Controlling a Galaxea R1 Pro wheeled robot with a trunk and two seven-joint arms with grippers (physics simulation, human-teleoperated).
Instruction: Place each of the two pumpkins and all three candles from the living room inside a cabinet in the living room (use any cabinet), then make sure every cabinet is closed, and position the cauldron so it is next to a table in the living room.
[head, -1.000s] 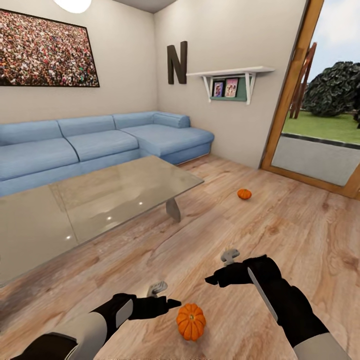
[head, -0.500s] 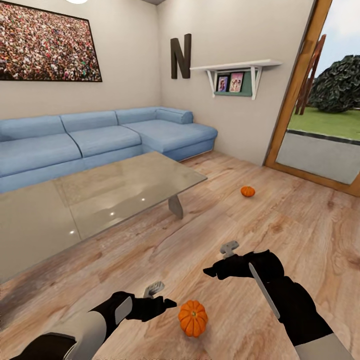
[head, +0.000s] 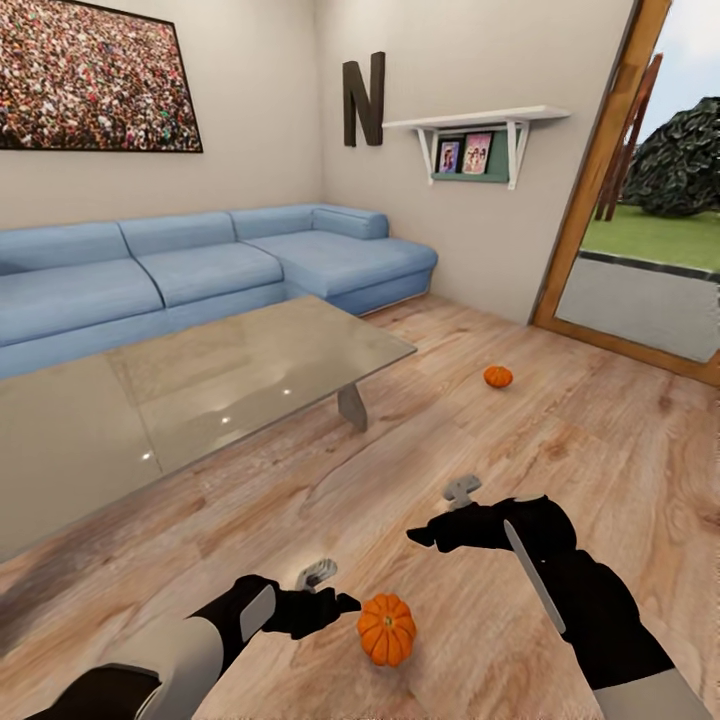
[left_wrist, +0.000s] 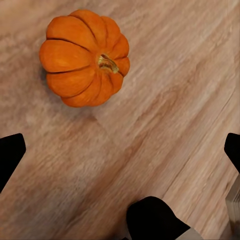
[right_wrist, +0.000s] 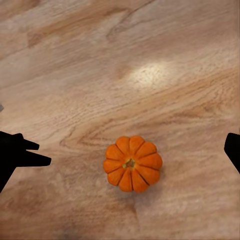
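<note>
Near pumpkin (head: 387, 628) sitting stem-up on the plank floor (head: 560, 440), just beside the left gripper (head: 335, 603), fingers spread wide apart and empty; right gripper (head: 420, 538) hovering above, likewise wide and empty. Second pumpkin (head: 498, 376) well apart, out past the glass table (head: 200, 390) corner toward the open door (head: 600, 190). Blue sofa (head: 200, 270) behind the table. Big dark "N" (head: 363, 101) on the wall beside a white shelf (head: 480, 120). Stem detail clear in the left wrist view (left_wrist: 106, 63)

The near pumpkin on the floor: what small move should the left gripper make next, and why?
Probably move the left gripper a little further toward the near pumpkin and lower it. Its fingers are open, and in the left wrist view the pumpkin sits ahead of them on the floor, not between them.
</note>
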